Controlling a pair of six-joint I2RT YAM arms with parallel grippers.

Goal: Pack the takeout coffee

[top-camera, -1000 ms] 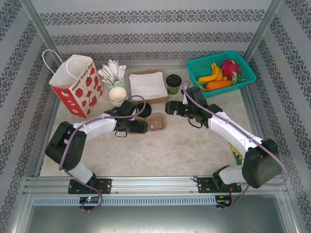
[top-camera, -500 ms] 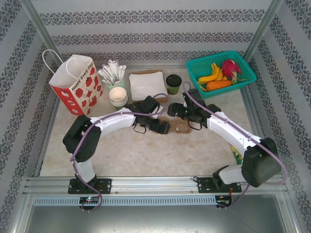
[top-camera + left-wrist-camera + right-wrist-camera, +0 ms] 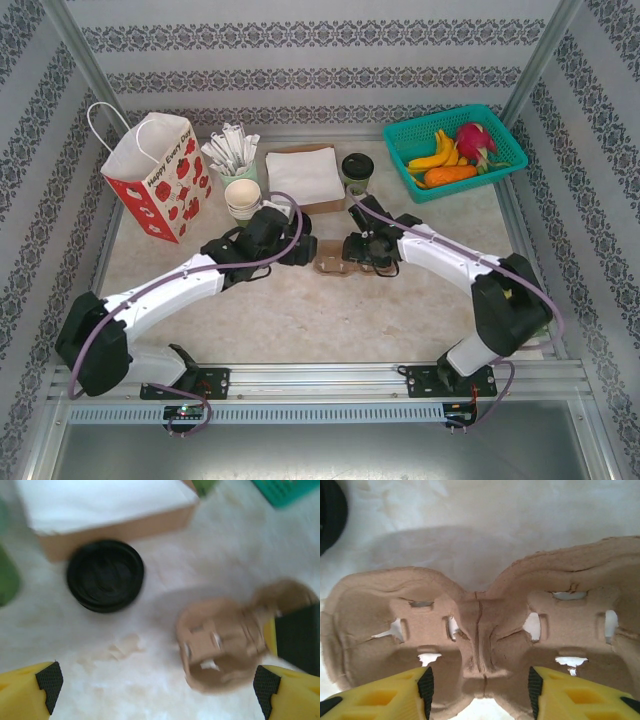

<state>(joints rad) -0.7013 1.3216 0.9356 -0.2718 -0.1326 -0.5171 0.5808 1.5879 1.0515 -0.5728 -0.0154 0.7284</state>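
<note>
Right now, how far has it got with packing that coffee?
Nothing looks packed: the takeout coffee stands beside the napkin box, far from the paper bag. In hand: the right gripper straddles the middle of the cup carrier. Remaining, probably: coffee into carrier, then bag.

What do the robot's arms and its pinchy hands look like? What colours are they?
The left arm and right arm are smooth white tubes joined by chunky black joints. A purple cable runs along each one. The left gripper and right gripper each have two blocky yellow fingers with black pads on the inside.
</note>
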